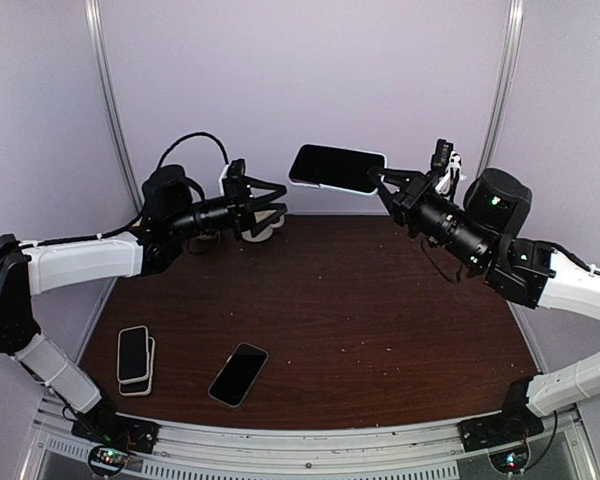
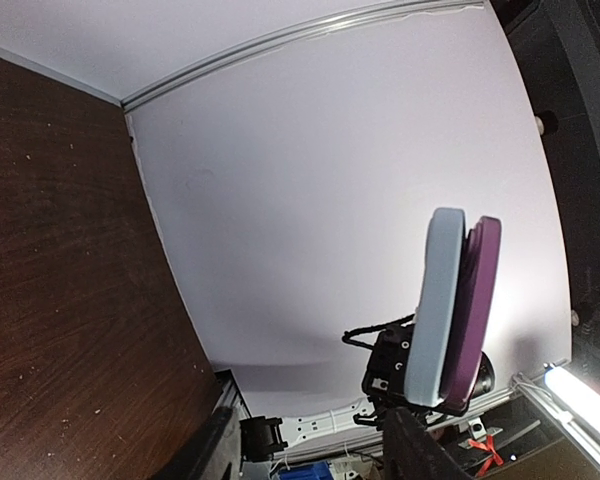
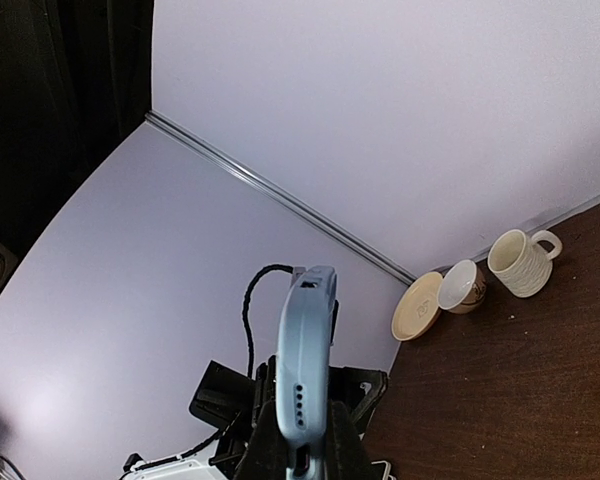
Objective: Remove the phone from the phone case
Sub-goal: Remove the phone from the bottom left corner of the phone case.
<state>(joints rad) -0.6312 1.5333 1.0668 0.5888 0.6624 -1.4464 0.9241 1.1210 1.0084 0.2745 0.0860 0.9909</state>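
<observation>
Cased phone (image 1: pixel 337 167) aloft — right pincer (image 1: pixel 382 182)

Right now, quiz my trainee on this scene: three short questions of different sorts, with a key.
1. True or false: the left gripper is holding the cased phone.
2. Where does the lone dark phone lie?
A. Under the right arm
B. Near the front edge, just right of the stack
C. Against the back wall
3. What stands at the far edge of the table, behind the left gripper?

Key
1. False. The right gripper holds it in the air; the left one is open and empty.
2. B
3. Crockery: a mug, a cup and a saucer.
</observation>
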